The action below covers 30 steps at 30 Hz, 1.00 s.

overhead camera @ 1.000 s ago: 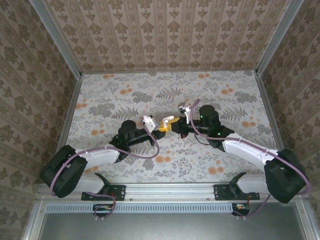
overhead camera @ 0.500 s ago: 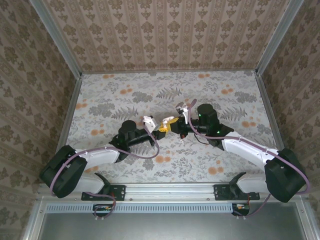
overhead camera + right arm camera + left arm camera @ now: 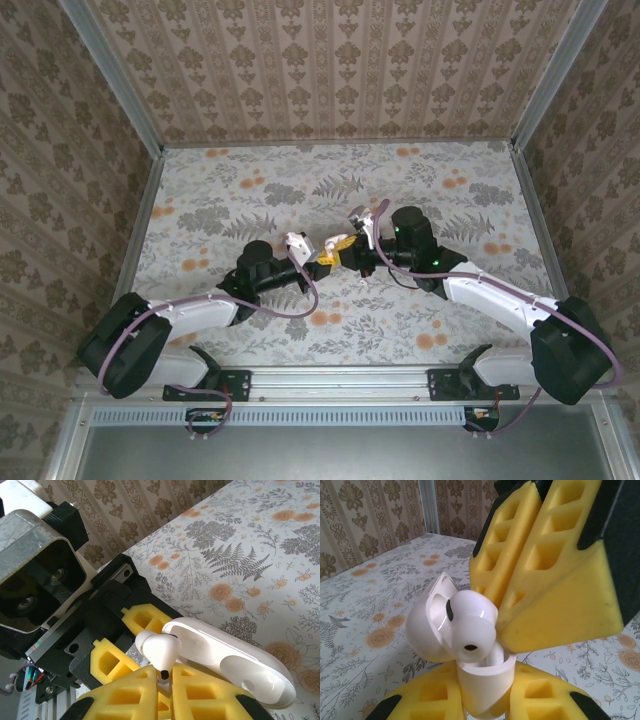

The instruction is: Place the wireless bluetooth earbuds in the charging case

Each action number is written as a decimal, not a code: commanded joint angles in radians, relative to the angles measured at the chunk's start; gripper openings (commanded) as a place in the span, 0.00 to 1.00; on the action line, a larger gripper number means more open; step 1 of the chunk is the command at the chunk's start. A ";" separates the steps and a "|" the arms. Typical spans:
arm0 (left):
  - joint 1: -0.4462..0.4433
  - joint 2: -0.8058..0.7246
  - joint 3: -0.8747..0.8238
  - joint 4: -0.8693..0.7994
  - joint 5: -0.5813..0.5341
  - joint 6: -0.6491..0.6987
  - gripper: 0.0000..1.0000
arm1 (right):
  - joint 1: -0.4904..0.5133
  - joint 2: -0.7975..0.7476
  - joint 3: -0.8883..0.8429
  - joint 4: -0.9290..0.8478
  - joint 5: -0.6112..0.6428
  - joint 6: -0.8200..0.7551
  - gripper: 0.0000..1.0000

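Top cam first: both my arms meet mid-table (image 3: pixel 250 190). My left pincer (image 3: pixel 325 262) and right pincer (image 3: pixel 342 243) are basically nose to nose. The white bits between them are too small here to sort out.

Left wrist cam: my left pincer (image 3: pixel 482 700) is clamped shut on the charging case (image 3: pixel 485 680), one yellow finger on each side at the bottom of the shot. The case stands upright with its mouth facing up. Its lid (image 3: pixel 426 630) is swung open to the left. An earbud (image 3: pixel 470 630) sits right at that mouth, just above my left fingertips. Its round head is up, with a dark oval vent facing left and a small dark spot facing the camera. I can't see the stem here. My right pincer (image 3: pixel 496 611) comes in from the upper right with its fingers nearly together, tips against the earbud's right side.

Right wrist cam: my right pincer (image 3: pixel 165 682) is closed down to a thin slit, and the earbud (image 3: pixel 155 647) has its stem caught in that slit. So its long axis runs straight out from my fingertips, head end farthest from me. The charging case (image 3: pixel 225 660) lies touching the head. Its glossy shell stretches lengthwise toward the lower right. My left pincer (image 3: pixel 131 642) is just behind the earbud.
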 commanded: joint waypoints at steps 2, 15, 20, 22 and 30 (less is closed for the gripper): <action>-0.007 -0.036 0.035 0.028 0.012 0.028 0.16 | 0.008 -0.002 0.030 -0.052 0.015 -0.022 0.15; -0.007 -0.041 0.039 0.007 -0.002 0.045 0.16 | 0.009 -0.018 0.038 -0.060 0.027 -0.020 0.27; -0.010 -0.044 0.041 -0.027 -0.073 0.054 0.16 | 0.010 -0.092 0.037 -0.083 0.068 0.027 0.38; -0.010 -0.044 0.040 -0.034 -0.083 0.059 0.16 | 0.009 -0.127 0.039 -0.108 0.117 0.077 0.43; -0.011 -0.044 0.034 -0.040 -0.110 0.063 0.16 | 0.077 -0.209 0.103 -0.376 0.414 0.390 0.52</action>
